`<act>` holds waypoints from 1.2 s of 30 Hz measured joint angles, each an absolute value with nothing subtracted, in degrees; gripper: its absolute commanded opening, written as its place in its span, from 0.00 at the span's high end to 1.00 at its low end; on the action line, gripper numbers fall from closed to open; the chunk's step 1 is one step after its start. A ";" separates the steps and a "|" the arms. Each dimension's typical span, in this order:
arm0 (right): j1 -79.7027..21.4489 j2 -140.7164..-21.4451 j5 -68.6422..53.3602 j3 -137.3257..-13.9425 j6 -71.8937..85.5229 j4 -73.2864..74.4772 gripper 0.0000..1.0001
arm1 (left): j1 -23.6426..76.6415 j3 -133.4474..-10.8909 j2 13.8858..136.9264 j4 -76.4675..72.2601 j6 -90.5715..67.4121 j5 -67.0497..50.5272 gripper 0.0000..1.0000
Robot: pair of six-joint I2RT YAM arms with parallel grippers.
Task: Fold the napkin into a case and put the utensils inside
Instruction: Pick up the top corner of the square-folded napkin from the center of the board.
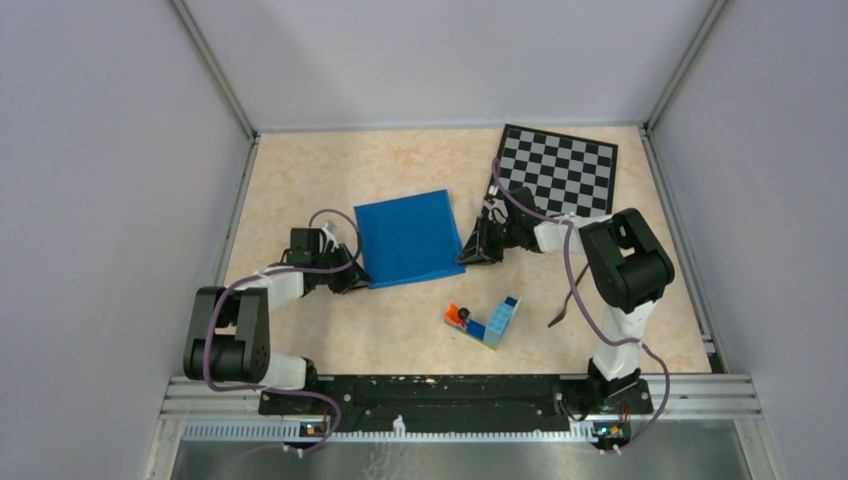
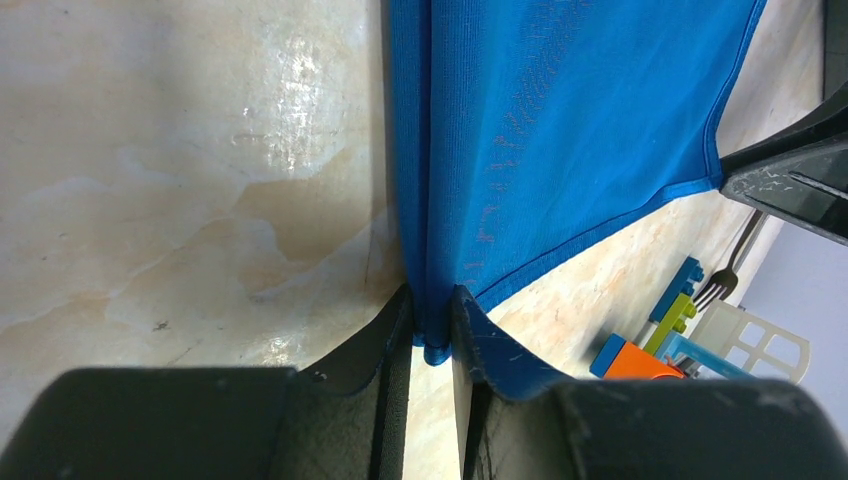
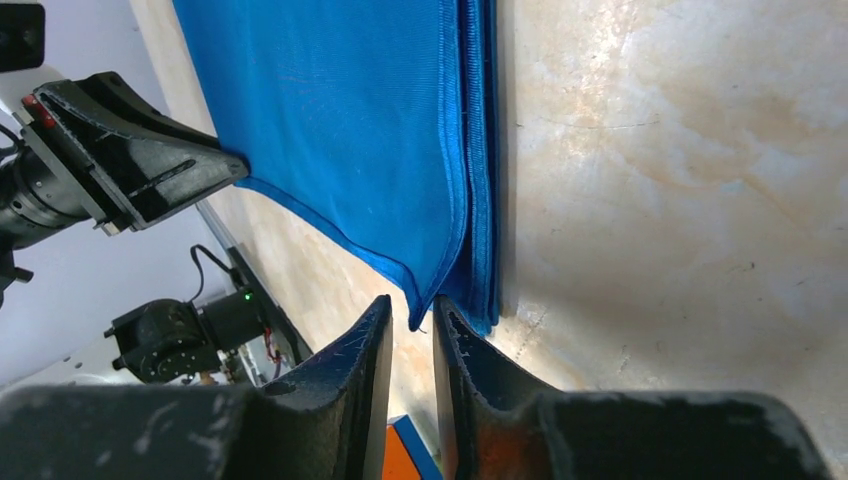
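The blue napkin point(image 1: 405, 238) lies folded flat in the middle of the table. My left gripper point(image 1: 352, 280) is at its near left corner, part open around the bunched cloth point(image 2: 560, 130) between its fingertips point(image 2: 432, 300). My right gripper point(image 1: 468, 255) is at the near right corner. Its jaws stand narrow but open point(image 3: 410, 310). The tip of the napkin's top layer point(image 3: 340, 120) hangs between them against the right finger, and a gap shows on the left side. A dark fork point(image 1: 568, 300) lies on the table by the right arm, also in the left wrist view point(image 2: 735, 260).
A chessboard point(image 1: 560, 170) lies at the back right. A block of coloured toy bricks point(image 1: 485, 320) sits in front of the napkin, between the two arms. Grey walls close in the table on three sides.
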State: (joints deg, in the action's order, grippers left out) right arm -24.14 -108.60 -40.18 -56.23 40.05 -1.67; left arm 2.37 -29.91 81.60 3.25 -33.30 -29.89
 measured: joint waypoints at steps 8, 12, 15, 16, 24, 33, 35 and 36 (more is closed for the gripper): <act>-24.18 -110.00 -40.23 -56.25 40.10 -1.72 0.84 | 2.42 -29.82 81.47 3.44 -33.32 -29.89 0.73; -24.21 -110.00 -40.12 -56.25 39.99 -1.65 1.00 | 2.42 -29.82 81.45 3.44 -33.34 -30.00 0.62; -24.21 -110.00 -40.07 -56.25 39.94 -1.50 1.00 | 2.44 -29.82 80.34 4.29 -33.39 -30.11 0.53; -24.21 -110.00 -40.05 -56.25 39.88 -1.41 1.00 | 2.48 -29.82 79.57 5.13 -33.39 -29.82 0.50; -24.21 -110.00 -40.03 -56.38 39.44 -0.82 1.00 | 1.91 -29.85 74.63 10.48 -33.36 -27.38 0.56; -24.40 -110.00 -40.05 -57.17 38.96 -0.38 1.00 | 1.83 -29.82 79.81 6.92 -35.07 -29.21 0.73; -24.62 -110.00 -40.07 -57.60 38.57 -0.43 1.00 | 1.83 -29.78 80.55 5.91 -35.20 -29.36 0.76; -24.82 -110.00 -40.07 -58.00 38.44 -0.40 1.00 | 1.83 -29.69 80.77 5.56 -35.29 -29.45 0.78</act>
